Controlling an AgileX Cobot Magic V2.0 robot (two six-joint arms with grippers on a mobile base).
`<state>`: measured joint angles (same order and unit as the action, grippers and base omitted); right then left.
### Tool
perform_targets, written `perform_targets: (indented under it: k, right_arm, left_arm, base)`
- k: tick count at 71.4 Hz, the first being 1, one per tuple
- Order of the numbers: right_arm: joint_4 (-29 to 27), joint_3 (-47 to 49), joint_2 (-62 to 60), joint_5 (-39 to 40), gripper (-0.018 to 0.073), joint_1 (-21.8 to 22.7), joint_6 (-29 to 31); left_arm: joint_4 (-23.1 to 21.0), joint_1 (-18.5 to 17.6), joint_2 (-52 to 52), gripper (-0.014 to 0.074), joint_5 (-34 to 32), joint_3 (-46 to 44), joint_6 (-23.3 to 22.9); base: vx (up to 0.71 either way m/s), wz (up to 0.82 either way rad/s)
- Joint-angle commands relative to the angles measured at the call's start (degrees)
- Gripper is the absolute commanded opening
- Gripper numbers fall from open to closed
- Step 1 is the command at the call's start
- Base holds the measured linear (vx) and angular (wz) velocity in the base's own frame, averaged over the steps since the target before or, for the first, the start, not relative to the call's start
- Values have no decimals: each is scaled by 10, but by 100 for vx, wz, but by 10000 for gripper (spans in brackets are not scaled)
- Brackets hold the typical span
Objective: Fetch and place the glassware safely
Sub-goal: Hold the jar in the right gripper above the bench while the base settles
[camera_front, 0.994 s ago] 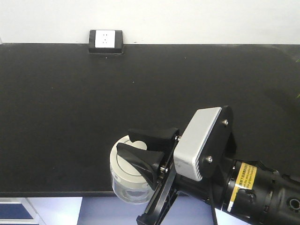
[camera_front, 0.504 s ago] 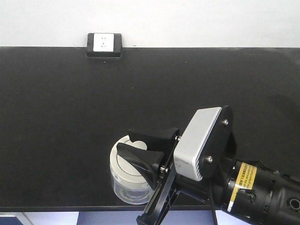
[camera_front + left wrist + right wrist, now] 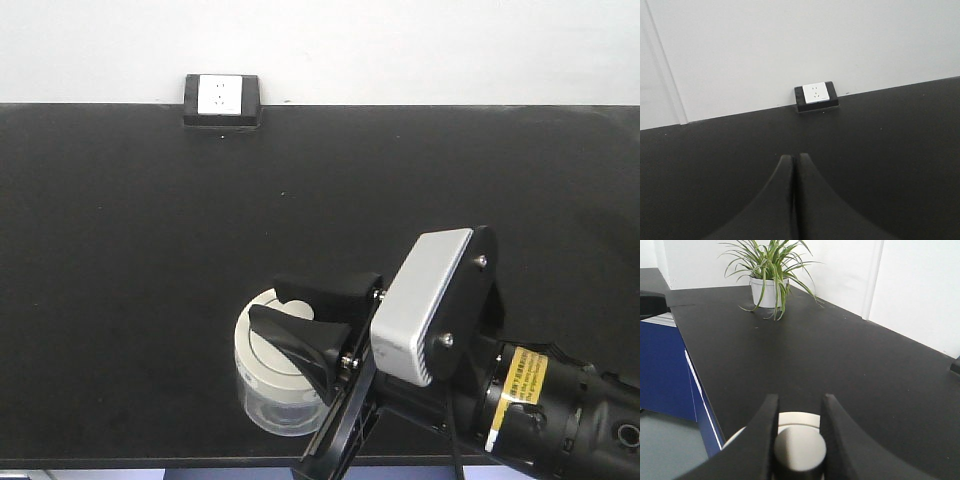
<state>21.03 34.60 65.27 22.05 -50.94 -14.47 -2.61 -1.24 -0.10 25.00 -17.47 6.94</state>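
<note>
Exterior front-facing: right gripper [image 3: 272,302] clamps lid knob of small squat clear glass jar [image 3: 265,400], 6 o'clock; fragile, slick, lid maybe loose, so body grip safer. Left gripper [image 3: 794,167] closed, empty.

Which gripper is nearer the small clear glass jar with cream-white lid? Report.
Right. The right gripper clasps the knob of the clear glass jar; the left gripper, shut, has no jar in view.
</note>
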Motion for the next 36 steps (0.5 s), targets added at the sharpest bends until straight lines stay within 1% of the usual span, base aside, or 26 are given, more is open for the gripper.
perform_targets:
  k: [1, 36]
  right_arm:
    - [-4, 20, -15, 57, -4, -1, 2]
    - [-4, 20, -15, 57, -4, -1, 2]
  left_arm:
    - [-4, -2, 7, -7, -37, -15, 0]
    - [-4, -2, 7, -7, -37, -15, 0]
  base:
    - [3, 1]
    - [3, 0]
